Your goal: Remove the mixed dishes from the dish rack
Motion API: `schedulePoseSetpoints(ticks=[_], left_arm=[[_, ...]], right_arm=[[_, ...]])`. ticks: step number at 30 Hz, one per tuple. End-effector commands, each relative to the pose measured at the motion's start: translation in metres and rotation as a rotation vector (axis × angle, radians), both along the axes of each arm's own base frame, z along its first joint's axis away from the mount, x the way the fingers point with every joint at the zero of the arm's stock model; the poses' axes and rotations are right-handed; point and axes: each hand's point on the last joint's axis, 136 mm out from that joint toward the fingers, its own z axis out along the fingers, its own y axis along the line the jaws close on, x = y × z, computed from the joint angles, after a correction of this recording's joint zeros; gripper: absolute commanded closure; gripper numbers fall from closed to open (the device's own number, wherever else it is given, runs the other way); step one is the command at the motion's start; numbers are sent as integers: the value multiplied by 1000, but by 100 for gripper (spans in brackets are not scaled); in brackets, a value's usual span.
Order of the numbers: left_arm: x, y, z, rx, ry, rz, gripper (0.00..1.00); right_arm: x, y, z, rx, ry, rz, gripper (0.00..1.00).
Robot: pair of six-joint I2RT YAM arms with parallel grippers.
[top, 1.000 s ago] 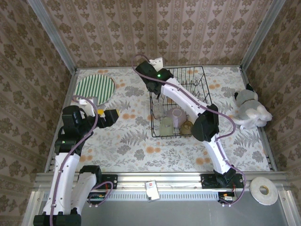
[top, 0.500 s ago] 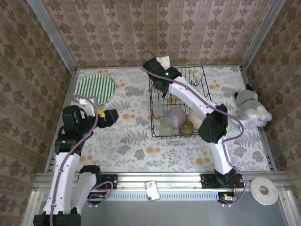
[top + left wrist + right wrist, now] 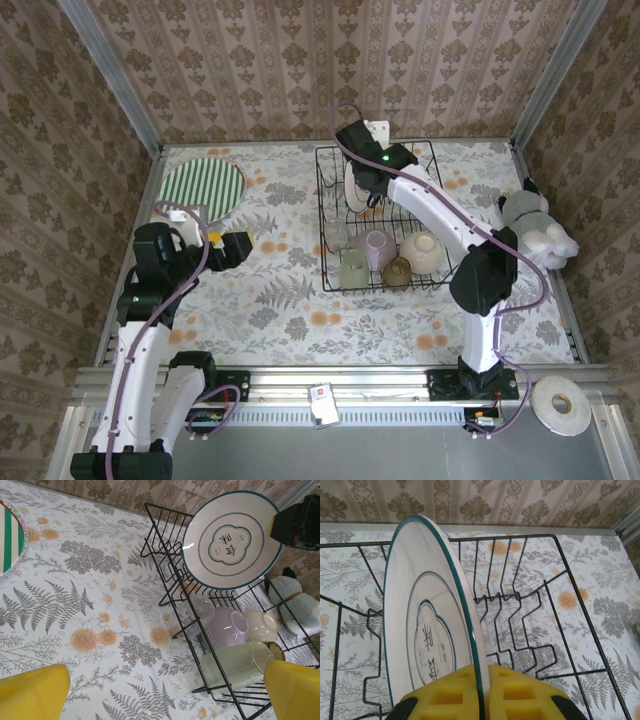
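Your surface (image 3: 280, 300) is covered in a pale cloth printed with ferns and orange flowers. The dish rack (image 3: 322, 230) stands directly on it, toward the far side. Left of the rack and well apart from it, you have a green-striped plate (image 3: 203, 188) lying flat by the far-left corner. Right of the rack, near it, a white-grey soft toy (image 3: 535, 235) sits at the surface's edge

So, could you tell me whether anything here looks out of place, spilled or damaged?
Only the lumpy white-grey soft toy at the table's right edge, beside the black wire dish rack: it is no dish. The teal-rimmed white plate is pinched on edge by the right gripper. Nothing looks spilled or broken.
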Motion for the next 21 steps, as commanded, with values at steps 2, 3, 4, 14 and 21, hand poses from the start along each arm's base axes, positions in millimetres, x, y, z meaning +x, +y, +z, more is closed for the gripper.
schedulePoseSetpoints(ticks=[2,3,4,14,21], left_arm=[[1,0,0,-5,-6,-4,0],[1,-1,0,-6,-6,-6,0],[1,-2,1,-10,-7,-11,0],[-6,-25,20,-146,-48,-143,0],[-1,-36,26,-284,-46,-183,0]], right_arm=[[-6,-21,17,74,-54,-35,100],[-7,-24,16,87,-55,-34,100],[-9,-27,15,104,-55,-36,100],[-25,-61,7,304,-66,-33,100],[-35,-75,-5,449,-51,-15,100]])
